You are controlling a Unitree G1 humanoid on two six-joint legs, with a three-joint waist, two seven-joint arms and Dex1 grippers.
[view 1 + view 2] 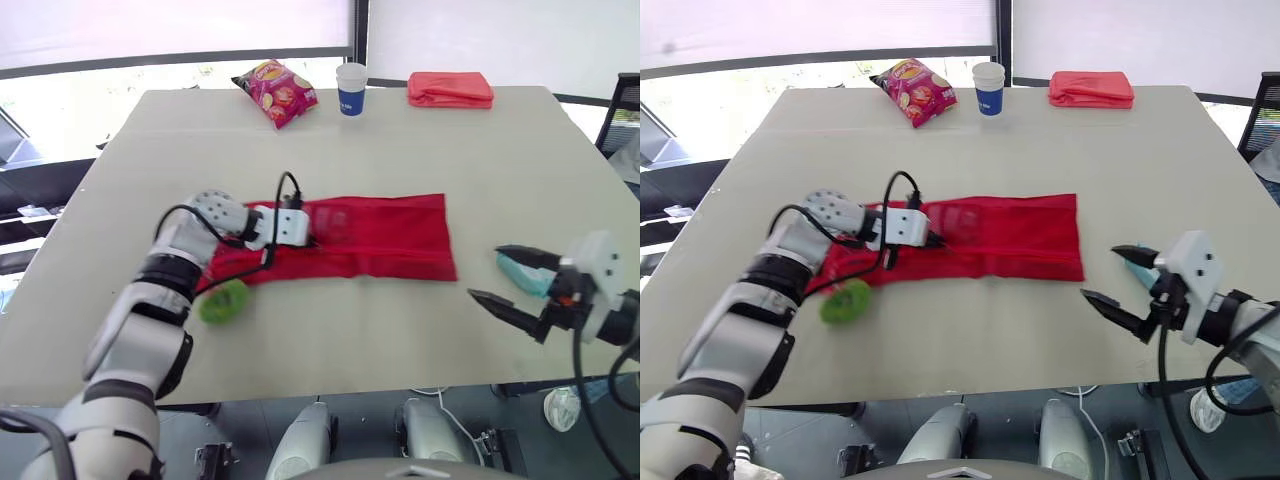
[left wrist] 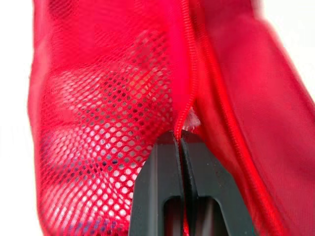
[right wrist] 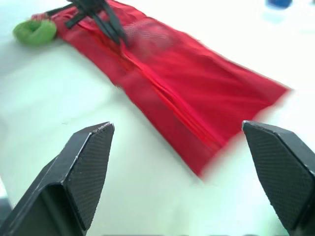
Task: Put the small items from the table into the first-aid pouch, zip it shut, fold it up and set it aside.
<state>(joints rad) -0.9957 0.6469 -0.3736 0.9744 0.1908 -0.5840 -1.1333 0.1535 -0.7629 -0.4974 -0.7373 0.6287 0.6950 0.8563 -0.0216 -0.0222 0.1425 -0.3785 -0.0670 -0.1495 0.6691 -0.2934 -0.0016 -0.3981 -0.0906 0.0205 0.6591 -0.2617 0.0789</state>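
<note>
A wide beige table [image 1: 400, 150] holds everything. Across its middle lies a long red mesh first-aid pouch [image 1: 390, 235], spread flat, with pale items dimly visible through the netting in the left wrist view.

The left gripper [image 2: 181, 140] rests on the pouch's left half. Its two black fingers are pressed together, pinching the red zipper [image 2: 184, 73] that runs along the pouch. The right gripper [image 1: 484, 272] hovers over the table's right side, just beyond the pouch's right end, with its fingers spread wide and nothing between them.

Along the far edge sit a folded red cloth [image 1: 450, 89], a crinkled pink snack bag [image 1: 276, 92] and a white-and-blue paper cup [image 1: 351, 88]. A small round green item [image 1: 223, 300] lies just beside the pouch's left end. A small teal item [image 1: 520, 272] lies on the table close to the right gripper.
</note>
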